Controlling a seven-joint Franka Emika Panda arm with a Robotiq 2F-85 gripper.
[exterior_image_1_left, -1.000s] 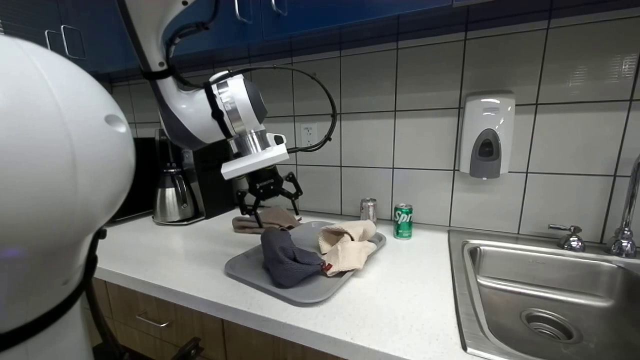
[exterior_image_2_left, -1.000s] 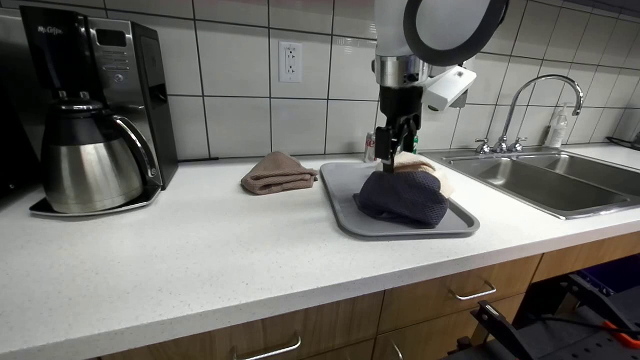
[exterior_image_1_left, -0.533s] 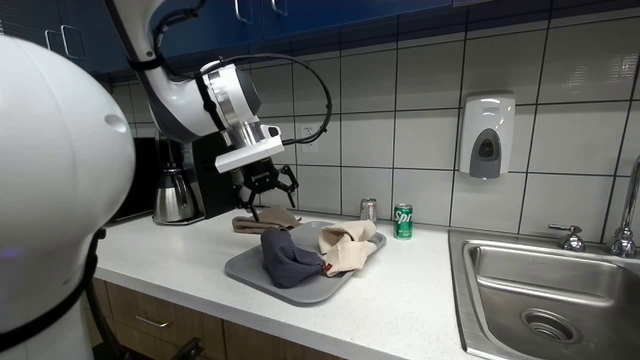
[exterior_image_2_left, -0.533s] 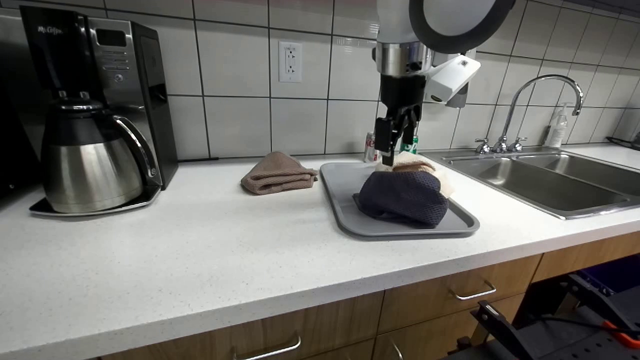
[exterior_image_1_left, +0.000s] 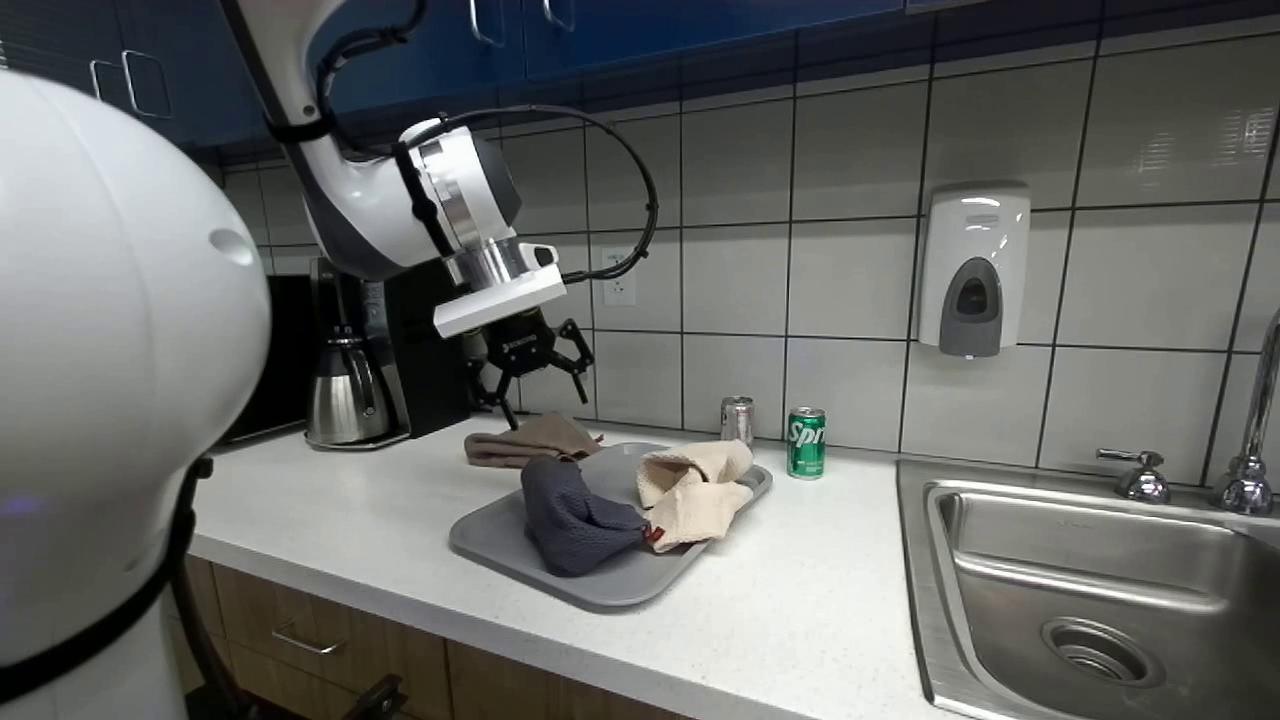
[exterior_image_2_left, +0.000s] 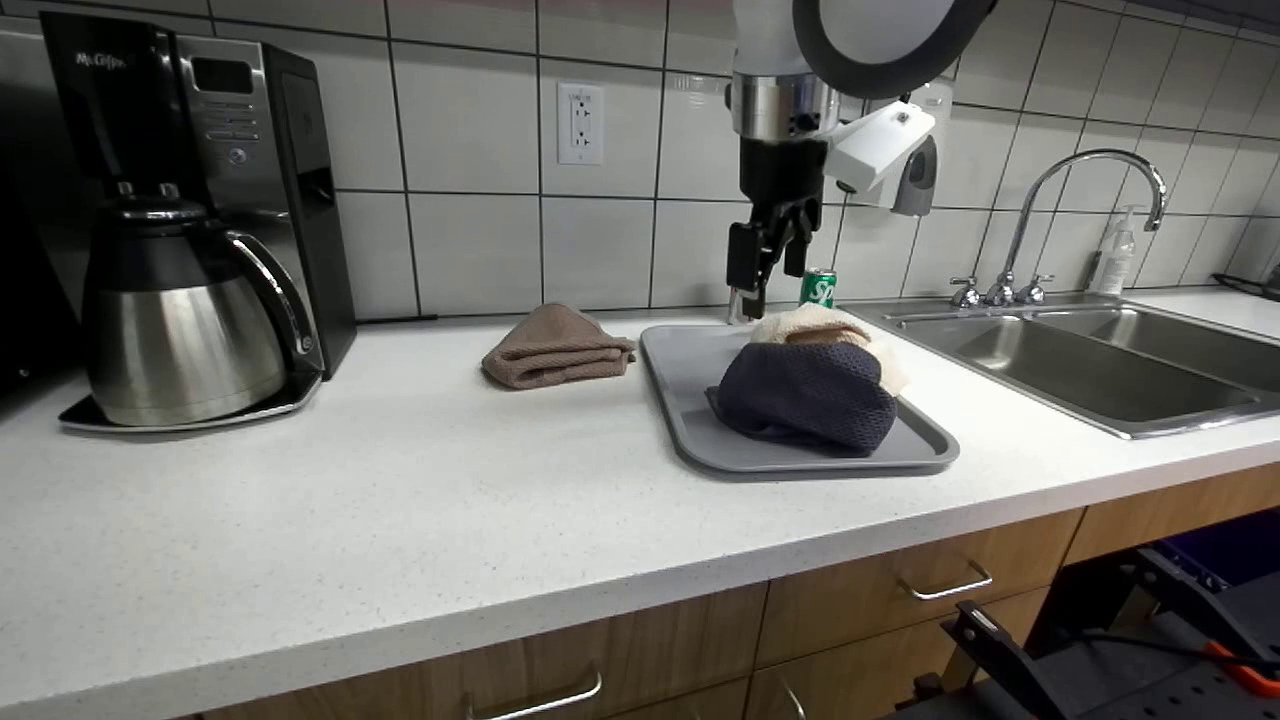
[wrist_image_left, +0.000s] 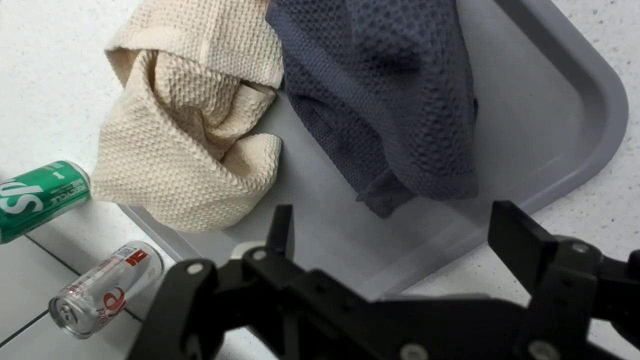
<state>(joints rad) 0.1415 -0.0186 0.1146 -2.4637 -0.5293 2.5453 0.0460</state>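
Observation:
My gripper is open and empty, with its fingers pointing down above the back part of a grey tray. In the wrist view, the fingertips are wide apart, with bare tray between and beyond them. A crumpled dark blue-grey cloth lies on the tray, just ahead of the fingers in the wrist view. A crumpled cream cloth lies beside it, partly over the tray's edge; it also shows in the wrist view. A folded brown cloth lies on the counter beside the tray.
A green Sprite can and a silver can stand near the tiled wall behind the tray. A coffee maker with a steel carafe stands at one end. A steel sink is at the other, with a wall soap dispenser.
My open gripper has risen away from the tray, then shifted slightly towards the coffee-maker side. The cloths, tray and cans have not moved.

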